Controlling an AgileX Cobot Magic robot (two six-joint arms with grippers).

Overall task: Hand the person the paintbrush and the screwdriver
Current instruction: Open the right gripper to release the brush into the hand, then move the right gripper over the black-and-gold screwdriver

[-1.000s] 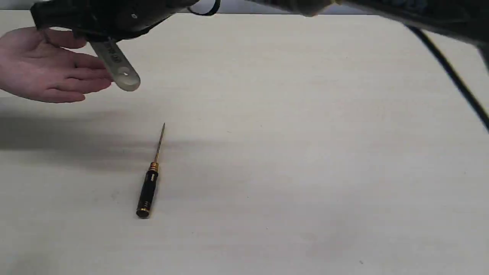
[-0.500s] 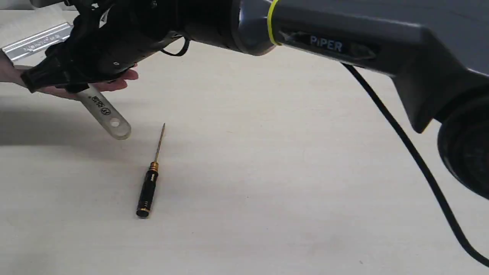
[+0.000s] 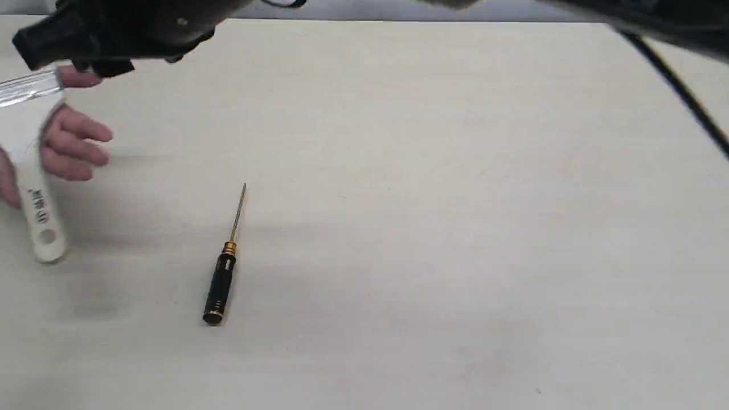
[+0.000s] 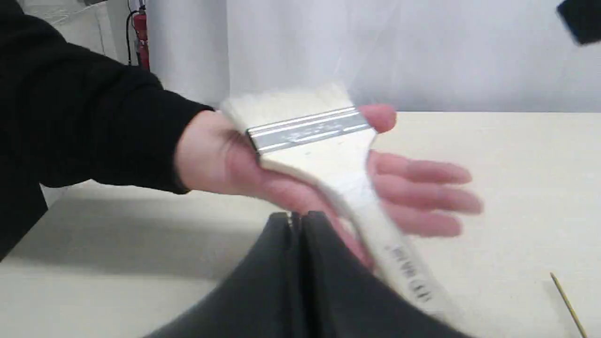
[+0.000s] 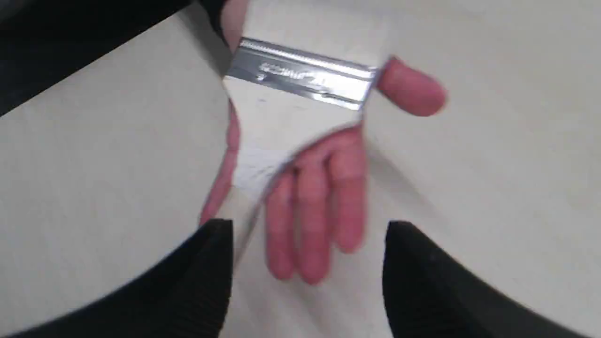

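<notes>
The paintbrush (image 3: 40,210) lies in the person's hand (image 3: 71,148) at the far left, silver ferrule up, wooden handle pointing toward the table's front. My right gripper (image 3: 57,45) hovers just above that hand, reaching across from the right. It is open and empty (image 5: 309,227), with the hand (image 5: 319,202) and the brush (image 5: 291,112) just beyond its fingers. My left gripper (image 4: 296,218) is shut on nothing, just short of the hand (image 4: 422,188) and the brush (image 4: 328,155). The black-handled screwdriver (image 3: 222,282) lies flat on the table, shaft pointing away.
The pale wooden table (image 3: 455,228) spreads to the right of the screwdriver. A black cable (image 3: 678,91) hangs from the right arm at the upper right. The person's black sleeve (image 4: 94,122) enters from the left side.
My right gripper has let go of the paintbrush and lifted away. The person's hand now holds the brush and has drawn it left. The screwdriver has not moved.
</notes>
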